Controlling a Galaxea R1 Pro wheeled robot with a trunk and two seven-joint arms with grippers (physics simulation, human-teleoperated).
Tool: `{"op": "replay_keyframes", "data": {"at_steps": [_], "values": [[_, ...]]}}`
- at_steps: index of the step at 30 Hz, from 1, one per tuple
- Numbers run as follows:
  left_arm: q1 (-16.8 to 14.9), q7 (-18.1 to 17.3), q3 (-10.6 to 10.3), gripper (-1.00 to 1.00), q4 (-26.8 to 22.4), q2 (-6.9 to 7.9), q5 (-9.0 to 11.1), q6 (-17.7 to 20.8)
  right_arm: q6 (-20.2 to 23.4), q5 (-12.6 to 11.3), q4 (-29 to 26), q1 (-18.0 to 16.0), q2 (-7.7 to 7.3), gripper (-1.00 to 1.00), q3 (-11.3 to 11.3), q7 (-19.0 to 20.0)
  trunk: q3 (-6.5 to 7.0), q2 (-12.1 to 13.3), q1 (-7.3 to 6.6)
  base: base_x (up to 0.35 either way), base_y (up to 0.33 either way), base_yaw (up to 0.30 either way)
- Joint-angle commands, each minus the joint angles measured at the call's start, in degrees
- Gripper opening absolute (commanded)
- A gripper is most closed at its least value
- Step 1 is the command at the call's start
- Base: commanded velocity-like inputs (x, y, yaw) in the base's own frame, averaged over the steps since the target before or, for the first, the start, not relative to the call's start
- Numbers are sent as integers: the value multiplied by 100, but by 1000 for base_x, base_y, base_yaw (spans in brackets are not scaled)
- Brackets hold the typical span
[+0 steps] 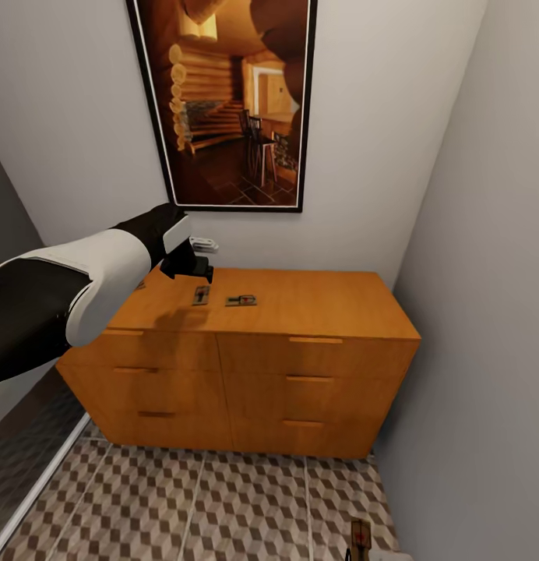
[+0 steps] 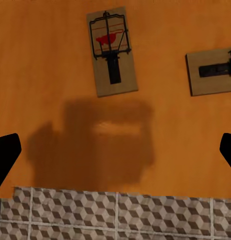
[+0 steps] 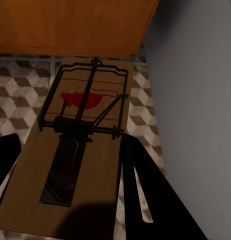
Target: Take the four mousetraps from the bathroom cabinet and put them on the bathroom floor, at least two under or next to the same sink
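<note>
From the head view, the left tool (image 1: pixel 193 261) hovers over the orange-brown cabinet (image 1: pixel 316 312), above two mousetraps (image 1: pixel 201 295) lying flat and just apart on its top; a third mousetrap (image 1: pixel 361 539) sits low by the patterned bathroom floor (image 1: pixel 223 506). In the left wrist view, the fingers (image 2: pixel 5 155) stand spread, released, over both traps. In the right wrist view, the right tool (image 3: pixel 70 190) is grasping a mousetrap above the tiles, near the cabinet's corner.
</note>
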Motion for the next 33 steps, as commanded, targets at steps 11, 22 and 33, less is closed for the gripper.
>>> {"op": "replay_keyframes", "data": {"at_steps": [11, 22, 33], "values": [[2, 53, -7, 100, 11, -3, 62, 1, -11, -17, 9, -5, 1, -100, 48, -20, -87, -3, 1, 31, 0, 0], [4, -32, 2, 100, 11, 31, 71, 21, -10, -17, 9, -6, 1, -100, 48, -20, -121, -3, 1, 0, 0, 0], [4, -796, 4, 100, 19, 109, 78, 16, -10, -16, 9, -3, 1, -100, 48, -20, -122, -3, 1, 0, 0, 0]]}}
